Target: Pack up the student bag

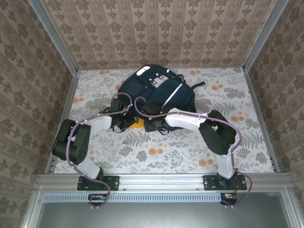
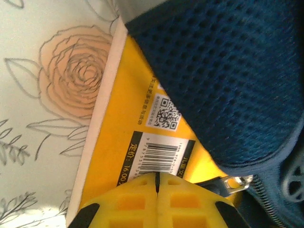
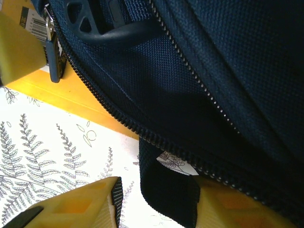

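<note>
The student bag (image 1: pixel 154 92), a navy backpack with white patches, lies at the back middle of the table. A yellow book (image 1: pixel 138 125) with a barcode pokes out from under its near edge. My left gripper (image 1: pixel 124 121) sits at that edge. In the left wrist view its fingers (image 2: pixel 156 185) are shut together just over the book's (image 2: pixel 123 118) barcode, beside the bag's mesh (image 2: pixel 228 71). Nothing shows between them. My right gripper (image 1: pixel 151 124) is at the bag's front. Its jaws (image 3: pixel 159 190) stand open around a navy strap (image 3: pixel 168 194), which lies against the right finger.
A metal zipper pull (image 2: pixel 235 181) lies beside the book, and a line of zipper teeth (image 3: pixel 123 121) runs along the bag's lower edge. The flowered table (image 1: pixel 190 147) is bare in front of the bag and to both sides. Patterned walls with metal rails (image 1: pixel 70 95) close it in.
</note>
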Robot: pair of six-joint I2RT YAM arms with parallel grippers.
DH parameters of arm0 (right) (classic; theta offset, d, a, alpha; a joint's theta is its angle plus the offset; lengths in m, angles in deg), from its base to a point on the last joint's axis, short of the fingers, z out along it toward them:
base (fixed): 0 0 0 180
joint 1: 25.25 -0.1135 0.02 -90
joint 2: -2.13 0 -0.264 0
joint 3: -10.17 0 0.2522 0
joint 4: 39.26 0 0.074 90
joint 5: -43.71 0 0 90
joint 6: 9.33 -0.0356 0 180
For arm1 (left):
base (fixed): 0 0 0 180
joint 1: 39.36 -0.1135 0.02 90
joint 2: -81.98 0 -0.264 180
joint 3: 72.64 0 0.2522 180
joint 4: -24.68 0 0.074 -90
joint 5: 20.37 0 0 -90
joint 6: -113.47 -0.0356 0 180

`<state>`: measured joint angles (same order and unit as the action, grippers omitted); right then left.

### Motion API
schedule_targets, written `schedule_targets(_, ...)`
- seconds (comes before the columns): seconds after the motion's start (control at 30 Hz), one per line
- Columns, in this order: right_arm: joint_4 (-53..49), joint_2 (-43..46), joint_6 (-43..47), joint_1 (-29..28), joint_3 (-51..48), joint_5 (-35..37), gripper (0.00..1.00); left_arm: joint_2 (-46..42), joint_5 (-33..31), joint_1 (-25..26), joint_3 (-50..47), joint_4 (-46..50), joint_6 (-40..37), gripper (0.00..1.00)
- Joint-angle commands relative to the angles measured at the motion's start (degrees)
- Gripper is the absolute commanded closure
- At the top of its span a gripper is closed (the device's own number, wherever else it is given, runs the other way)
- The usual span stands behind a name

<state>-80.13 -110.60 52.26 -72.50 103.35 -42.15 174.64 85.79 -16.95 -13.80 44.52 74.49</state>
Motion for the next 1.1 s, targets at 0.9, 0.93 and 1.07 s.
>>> schedule_targets(0.9,-0.95,4.54,-0.13,6.74,0.21,-1.32,0.54,-28.26,-4.31,0.92,-12.53,18.09,2.36,0.89)
schedule_targets(0.93,-0.26,6.44,-1.49,6.33,-1.62,-2.21,0.54,-26.33,-2.99,-0.35,-10.57,17.35,0.09,0.85)
schedule_targets(1.07,4.58,12.13,-9.8,4.51,-9.28,-6.6,0.48,-15.86,0.48,-3.66,-3.01,13.1,-7.83,0.74)
